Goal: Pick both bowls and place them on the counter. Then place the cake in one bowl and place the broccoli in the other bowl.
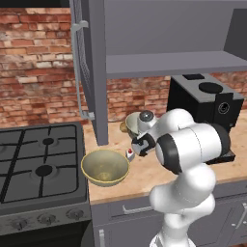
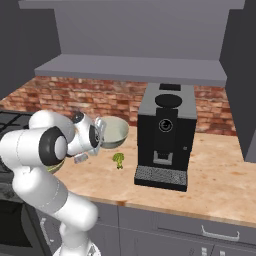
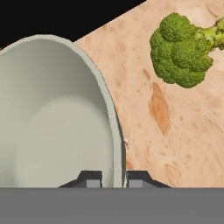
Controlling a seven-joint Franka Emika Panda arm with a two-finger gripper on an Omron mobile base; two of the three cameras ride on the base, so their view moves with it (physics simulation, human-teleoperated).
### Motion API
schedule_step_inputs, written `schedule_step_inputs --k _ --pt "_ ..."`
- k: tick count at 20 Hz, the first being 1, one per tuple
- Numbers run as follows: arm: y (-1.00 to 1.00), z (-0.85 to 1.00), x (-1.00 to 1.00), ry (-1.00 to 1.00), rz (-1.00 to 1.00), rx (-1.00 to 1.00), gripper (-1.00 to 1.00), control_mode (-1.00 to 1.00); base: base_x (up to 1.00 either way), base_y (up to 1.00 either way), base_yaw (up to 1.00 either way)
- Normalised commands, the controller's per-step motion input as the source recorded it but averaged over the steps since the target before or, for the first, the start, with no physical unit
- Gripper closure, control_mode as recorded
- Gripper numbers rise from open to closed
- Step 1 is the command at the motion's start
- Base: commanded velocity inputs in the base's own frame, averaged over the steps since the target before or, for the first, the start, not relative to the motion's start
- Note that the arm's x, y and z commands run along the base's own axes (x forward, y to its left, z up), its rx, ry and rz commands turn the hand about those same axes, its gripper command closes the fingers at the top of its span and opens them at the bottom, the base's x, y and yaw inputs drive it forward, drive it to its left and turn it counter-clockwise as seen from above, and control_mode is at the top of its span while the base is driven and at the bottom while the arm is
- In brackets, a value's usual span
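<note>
Jaws [image 3: 113, 178] closed on the pale rim of the grey-green bowl [image 2: 114, 131], held tilted just above the tabletop [image 2: 215, 170]. Broccoli [image 3: 181, 50] lies beside it; the yellow bowl [image 1: 104, 167] and cake [image 1: 129, 153] sit near the stove [image 1: 38, 164].

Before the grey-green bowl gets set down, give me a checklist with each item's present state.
1. Hand shut on the grey-green bowl, fingers either side of its rim: ok.
2. Bowl over the counter: ok.
3. Bowl level: not ok, it hangs tilted.
4. Broccoli lies on bare worktop just beside the bowl; clear of the landing spot: cannot tell.
5. Yellow-tan bowl already upright on the counter: ok.
6. Cake not yet in a bowl: ok.
</note>
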Motion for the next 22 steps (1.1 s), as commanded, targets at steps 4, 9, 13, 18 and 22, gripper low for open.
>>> schedule_step_inputs --k 4,9,13,18,22 --pt "0.0 0.18 -0.15 -0.01 0.0 0.01 -1.0 -1.0 0.0 0.0 0.0" --pt "0.01 0.32 -0.28 -0.04 0.0 0.0 -1.0 -1.0 0.0 0.0 0.0" --pt "0.15 0.43 -0.36 -0.03 -0.07 0.0 -1.0 -1.0 0.0 0.0 0.0" --pt "0.2 0.4 -0.42 -0.03 -0.13 0.0 -1.0 -1.0 0.0 0.0 0.0" --pt "0.18 0.34 -0.43 -0.04 -0.23 0.01 -1.0 -1.0 0.0 0.0 0.0"
